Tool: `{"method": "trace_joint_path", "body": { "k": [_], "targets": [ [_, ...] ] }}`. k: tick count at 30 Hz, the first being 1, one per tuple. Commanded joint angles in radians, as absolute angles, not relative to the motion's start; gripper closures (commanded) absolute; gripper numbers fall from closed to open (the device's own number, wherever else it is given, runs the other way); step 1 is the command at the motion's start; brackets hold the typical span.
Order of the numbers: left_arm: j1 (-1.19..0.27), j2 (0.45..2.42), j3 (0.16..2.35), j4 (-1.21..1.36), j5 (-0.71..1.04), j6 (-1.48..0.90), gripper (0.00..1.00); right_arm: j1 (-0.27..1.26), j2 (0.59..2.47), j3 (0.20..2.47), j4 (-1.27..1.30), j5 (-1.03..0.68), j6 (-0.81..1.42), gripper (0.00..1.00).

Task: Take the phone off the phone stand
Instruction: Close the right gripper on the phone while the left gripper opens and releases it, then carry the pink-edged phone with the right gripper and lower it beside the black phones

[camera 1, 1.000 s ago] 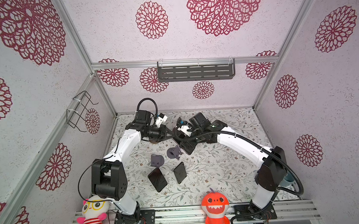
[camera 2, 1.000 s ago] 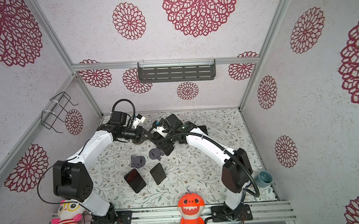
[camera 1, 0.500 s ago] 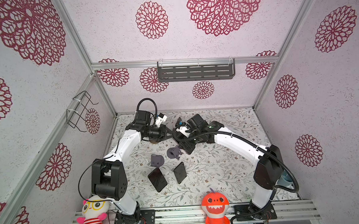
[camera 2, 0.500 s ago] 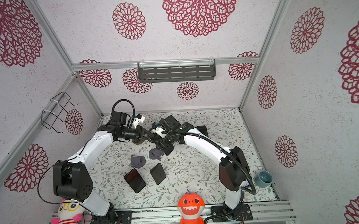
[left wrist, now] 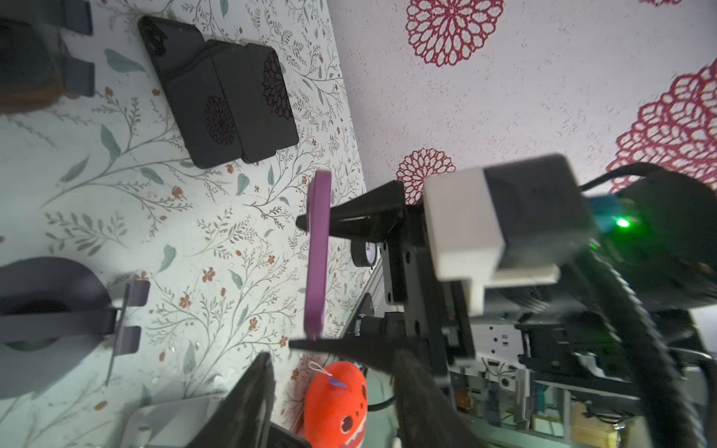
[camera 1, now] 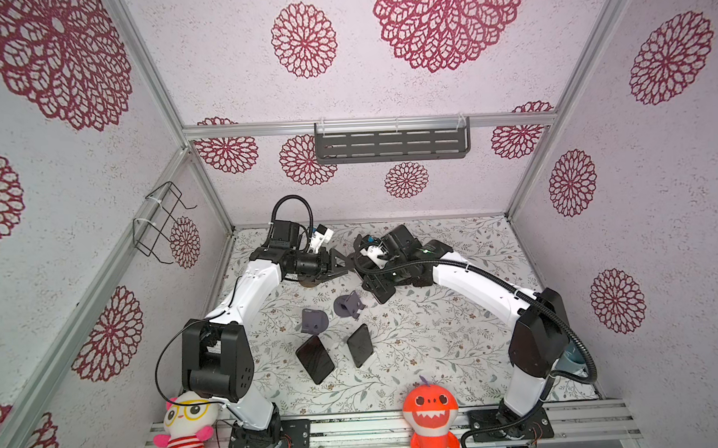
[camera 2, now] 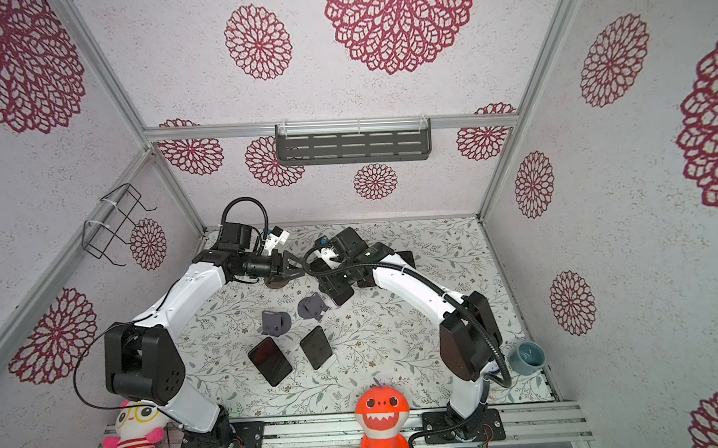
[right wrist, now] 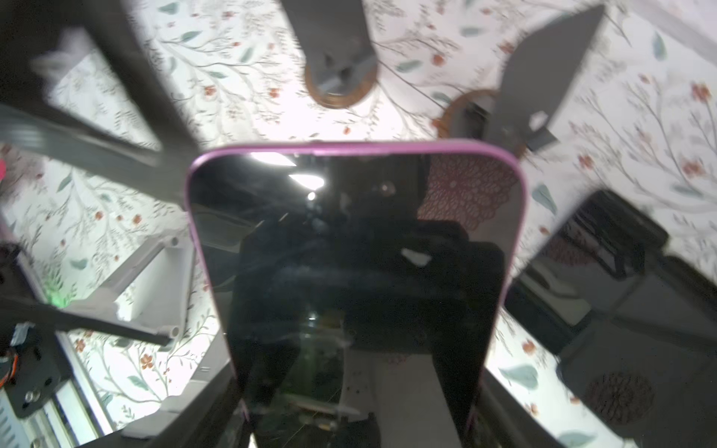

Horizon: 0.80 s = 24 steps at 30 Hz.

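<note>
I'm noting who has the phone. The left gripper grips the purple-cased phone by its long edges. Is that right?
Not quite. The right gripper has it, not the left. The left wrist view shows the purple-cased phone seen edge-on, clamped by its long edges between the right gripper's jaws.

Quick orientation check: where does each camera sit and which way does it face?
Top views: high at the front, looking down toward the back wall; left arm and right arm show.
Left wrist: faces the right gripper holding the pink-cased phone edge-on.
Right wrist: faces the phone's screen; left gripper open beyond.
Shared: both wrist views show the phone.
</note>
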<state>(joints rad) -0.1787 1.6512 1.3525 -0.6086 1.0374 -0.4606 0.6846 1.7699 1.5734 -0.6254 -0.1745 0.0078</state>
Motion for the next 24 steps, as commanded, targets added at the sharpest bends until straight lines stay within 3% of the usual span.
{"method": "trace_joint_path", "body": {
  "k": [1,5,13,24],
  "targets": [
    [-0.164,1.605,1.344,-0.575,1.031,-0.456,0.33,0.584,1.654,1.505,-0.637,-0.125,0.097,0.56],
    [-0.161,1.589,1.341,-0.58,0.97,-0.45,0.21,0.464,1.606,1.36,-0.705,-0.016,0.125,0.57],
    [-0.156,1.543,1.361,-0.657,0.738,-0.378,0.2,0.267,1.583,1.139,-0.667,-0.049,0.153,0.58],
    [-0.157,1.502,1.359,-0.671,0.66,-0.356,0.21,0.239,1.684,1.068,-0.574,-0.089,0.123,0.5]
  ]
}}
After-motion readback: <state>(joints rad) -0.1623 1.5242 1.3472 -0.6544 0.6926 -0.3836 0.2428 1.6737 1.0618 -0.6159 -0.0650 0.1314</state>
